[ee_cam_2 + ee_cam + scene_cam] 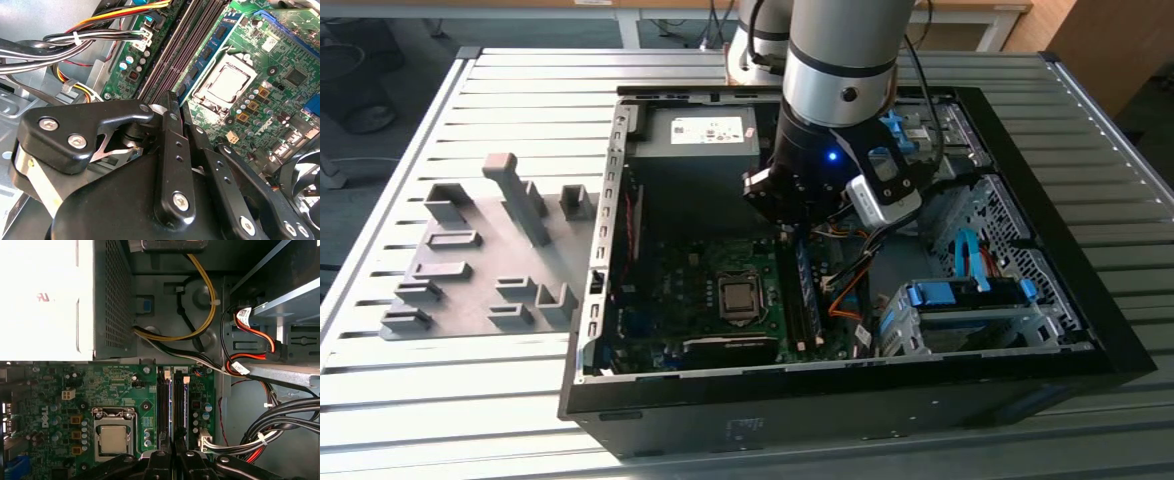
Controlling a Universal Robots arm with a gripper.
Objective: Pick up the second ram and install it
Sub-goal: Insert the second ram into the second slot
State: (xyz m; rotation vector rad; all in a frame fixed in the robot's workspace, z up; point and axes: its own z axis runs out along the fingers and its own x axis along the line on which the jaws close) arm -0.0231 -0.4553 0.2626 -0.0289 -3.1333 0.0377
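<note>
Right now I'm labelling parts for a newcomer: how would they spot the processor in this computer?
Look into the open black computer case, at its green motherboard. Near the board's middle sits the silver square processor in a metal frame, beside the long black slot rails. It is the only plain, shiny square plate there.
</note>
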